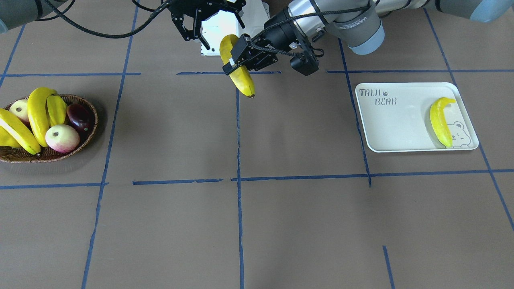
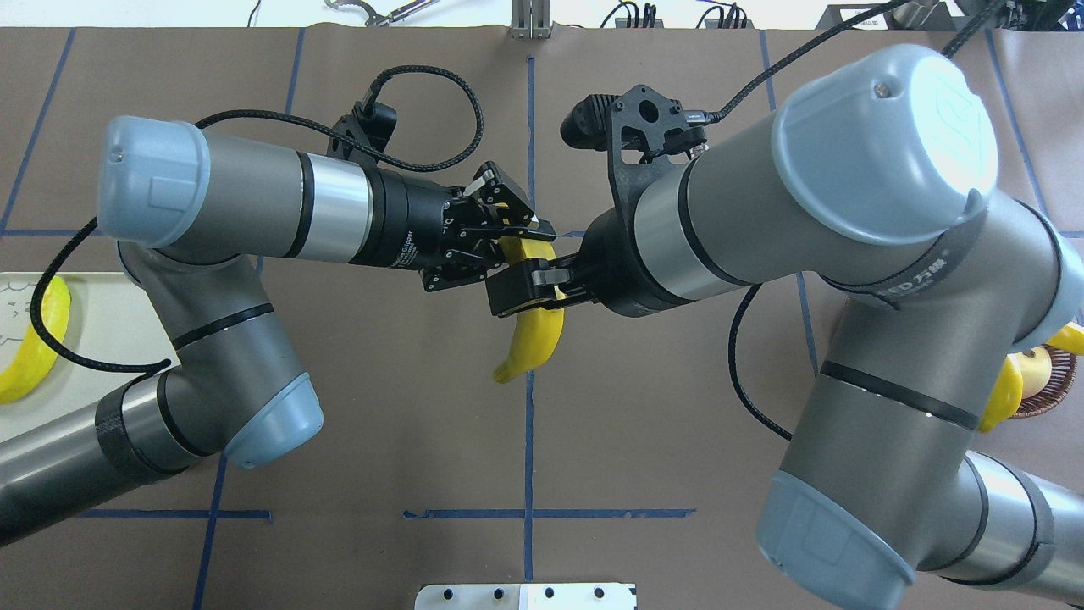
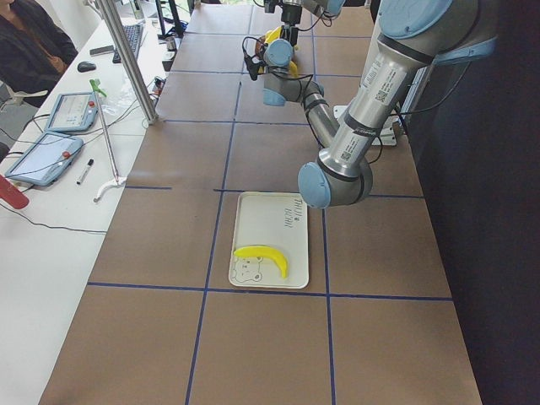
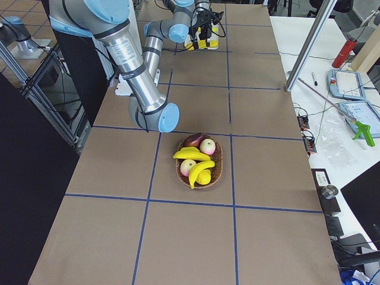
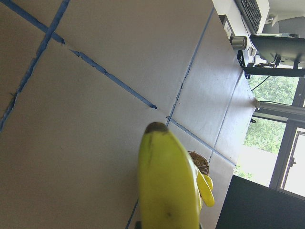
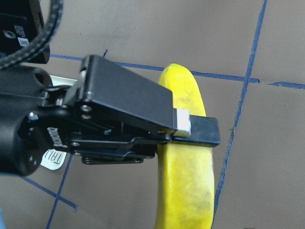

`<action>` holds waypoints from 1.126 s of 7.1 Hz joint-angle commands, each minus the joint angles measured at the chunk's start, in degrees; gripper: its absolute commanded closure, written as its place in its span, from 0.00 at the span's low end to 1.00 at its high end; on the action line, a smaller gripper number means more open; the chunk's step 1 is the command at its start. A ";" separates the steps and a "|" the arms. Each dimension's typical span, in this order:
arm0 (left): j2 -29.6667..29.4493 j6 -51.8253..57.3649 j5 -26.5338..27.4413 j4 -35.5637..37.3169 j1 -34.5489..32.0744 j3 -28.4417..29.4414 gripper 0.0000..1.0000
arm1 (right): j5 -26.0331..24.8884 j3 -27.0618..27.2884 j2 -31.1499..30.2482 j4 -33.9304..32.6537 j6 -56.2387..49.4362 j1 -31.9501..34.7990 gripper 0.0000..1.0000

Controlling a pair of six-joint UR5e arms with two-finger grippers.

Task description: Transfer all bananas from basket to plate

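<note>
One banana (image 1: 241,78) (image 2: 533,339) hangs in the air over the table's middle, stem up. My left gripper (image 1: 235,62) (image 2: 521,233) is shut on its upper half; the right wrist view shows a finger (image 6: 183,126) pressed to the peel. My right gripper (image 1: 194,36) (image 2: 525,288) stands just beside the banana's top, fingers spread, holding nothing. Another banana (image 1: 439,122) (image 3: 263,256) lies on the white plate (image 1: 393,124) on my left. The wicker basket (image 1: 82,99) (image 4: 199,163) on my right holds two bananas (image 1: 36,114) among other fruit.
Also in the basket are a ribbed yellow fruit (image 1: 56,109), a pink-green fruit (image 1: 62,138) and a dark one (image 1: 79,116). A white box (image 1: 219,28) sits at my base. A person (image 3: 25,42) sits at the side desk with tablets (image 3: 42,160).
</note>
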 commanded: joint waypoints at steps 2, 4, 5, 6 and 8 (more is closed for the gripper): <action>1.03 1.12 -2.35 2.29 -3.80 0.77 1.00 | 4.35 1.83 -1.87 -1.10 -0.06 4.66 0.00; 6.36 4.53 -6.66 3.10 -6.97 0.51 1.00 | 8.60 1.84 -3.11 -6.79 -0.32 11.52 0.00; 9.26 5.08 -6.85 3.36 -9.51 0.08 1.00 | 7.91 1.92 -3.38 -11.34 -0.76 12.76 0.00; 12.43 9.69 -6.94 5.37 -12.41 -0.54 1.00 | 5.29 1.84 -3.47 -16.34 -2.94 13.30 0.00; 16.74 22.68 -6.42 13.43 -15.05 -1.15 1.00 | 4.30 1.75 -5.82 -23.93 -9.88 14.17 0.00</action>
